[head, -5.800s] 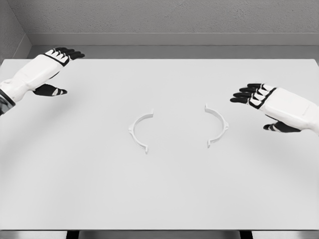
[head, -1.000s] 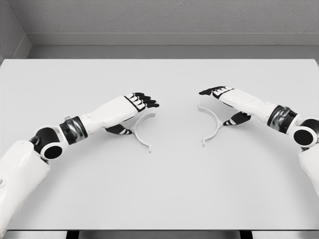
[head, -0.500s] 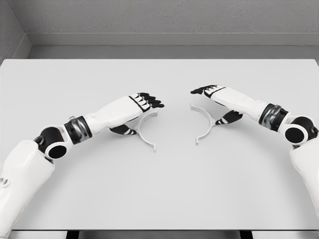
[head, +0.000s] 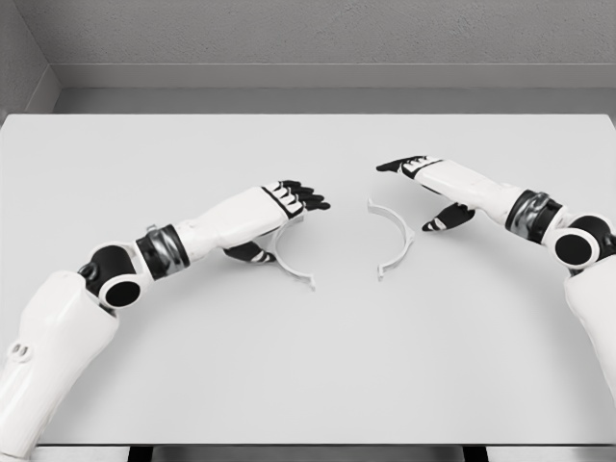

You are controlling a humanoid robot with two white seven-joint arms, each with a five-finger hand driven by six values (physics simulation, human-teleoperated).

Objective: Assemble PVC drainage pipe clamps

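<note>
Two white half-ring clamp pieces lie on the white table [head: 308, 375], their open sides facing each other. My left hand [head: 285, 225] lies over the upper part of the left clamp half [head: 295, 270]. Its fingers are stretched out to the right and its thumb sits behind the arc, against it. The right clamp half [head: 406, 239] lies free at centre right. My right hand [head: 423, 192] hovers just above and to the right of it, open, fingers pointing left, not touching it. A gap of table separates the two halves.
A grey wall with a ledge [head: 308, 75] runs behind the table's far edge. Both forearms reach in low over the table from its left and right sides.
My left hand has slid right, pushing the left clamp half toward the middle. My right hand has drawn back up and to the right, while the right clamp half stayed where it lay.
</note>
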